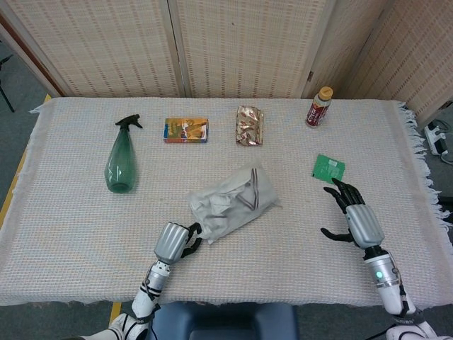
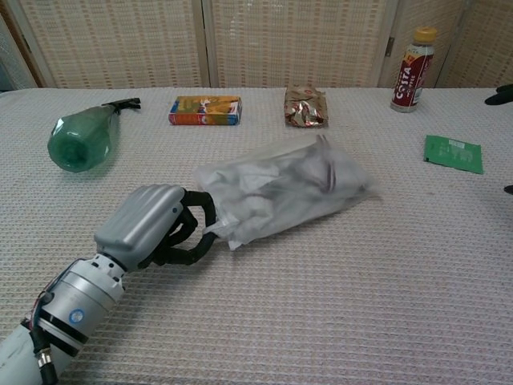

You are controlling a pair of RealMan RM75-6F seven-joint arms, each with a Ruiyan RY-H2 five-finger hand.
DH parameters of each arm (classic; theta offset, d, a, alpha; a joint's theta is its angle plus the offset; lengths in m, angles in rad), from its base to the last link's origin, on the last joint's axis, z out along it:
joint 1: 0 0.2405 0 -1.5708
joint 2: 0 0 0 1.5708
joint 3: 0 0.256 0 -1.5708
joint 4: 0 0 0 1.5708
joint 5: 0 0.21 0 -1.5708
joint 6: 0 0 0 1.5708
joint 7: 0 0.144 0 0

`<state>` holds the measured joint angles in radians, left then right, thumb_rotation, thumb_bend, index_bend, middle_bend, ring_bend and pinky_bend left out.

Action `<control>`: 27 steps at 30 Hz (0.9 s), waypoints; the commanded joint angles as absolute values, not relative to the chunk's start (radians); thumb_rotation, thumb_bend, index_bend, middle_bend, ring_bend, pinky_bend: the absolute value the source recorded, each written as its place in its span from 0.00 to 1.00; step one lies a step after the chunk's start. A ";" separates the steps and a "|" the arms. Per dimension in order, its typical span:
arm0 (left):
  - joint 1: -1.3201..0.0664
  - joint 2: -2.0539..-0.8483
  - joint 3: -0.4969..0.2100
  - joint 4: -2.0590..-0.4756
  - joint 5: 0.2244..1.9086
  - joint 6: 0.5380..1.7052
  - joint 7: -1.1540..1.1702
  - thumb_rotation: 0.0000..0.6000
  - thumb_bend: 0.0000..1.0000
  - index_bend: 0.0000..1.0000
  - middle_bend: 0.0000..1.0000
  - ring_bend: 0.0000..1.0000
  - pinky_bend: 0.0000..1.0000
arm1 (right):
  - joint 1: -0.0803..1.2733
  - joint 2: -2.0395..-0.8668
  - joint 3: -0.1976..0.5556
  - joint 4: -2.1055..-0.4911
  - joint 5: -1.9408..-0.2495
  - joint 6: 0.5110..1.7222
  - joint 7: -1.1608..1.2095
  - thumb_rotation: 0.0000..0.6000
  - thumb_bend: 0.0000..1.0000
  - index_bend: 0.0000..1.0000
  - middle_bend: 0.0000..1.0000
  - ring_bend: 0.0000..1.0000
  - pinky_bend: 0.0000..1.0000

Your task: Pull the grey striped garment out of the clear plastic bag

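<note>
My left hand's fingers point(image 2: 195, 227) pinch the bag point(image 2: 284, 195) corner mid-table; the garment point(image 1: 244, 195) sits inside. My right hand point(image 1: 352, 214) hovers, fingers spread, empty. Slick plastic may slip free once I pull.

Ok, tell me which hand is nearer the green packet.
Right. The right hand hovers just below the green packet, fingers apart; the left hand is far across the table at the clear plastic bag.
</note>
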<state>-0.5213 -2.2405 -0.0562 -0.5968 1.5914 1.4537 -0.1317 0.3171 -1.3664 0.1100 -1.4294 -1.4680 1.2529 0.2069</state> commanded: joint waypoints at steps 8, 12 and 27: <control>-0.525 -2.196 -0.057 -0.679 1.600 1.461 -0.089 1.00 0.63 0.72 1.00 1.00 1.00 | 0.404 -1.426 0.159 -1.427 -1.371 1.129 0.112 1.00 0.14 0.18 0.00 0.00 0.00; -0.520 -2.170 -0.055 -0.707 1.602 1.466 -0.079 1.00 0.63 0.73 1.00 1.00 1.00 | 0.437 -1.474 0.178 -1.385 -1.332 1.085 0.105 1.00 0.15 0.21 0.00 0.00 0.00; -0.518 -2.107 -0.066 -0.787 1.602 1.466 -0.048 1.00 0.63 0.73 1.00 1.00 1.00 | 0.484 -1.691 0.198 -1.215 -1.260 1.072 0.071 1.00 0.18 0.42 0.00 0.00 0.00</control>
<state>-0.5180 -2.1079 -0.0651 -0.7864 1.6019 1.4664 -0.0486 0.4840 -1.6738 0.1992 -1.2305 -1.2662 1.0663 0.0707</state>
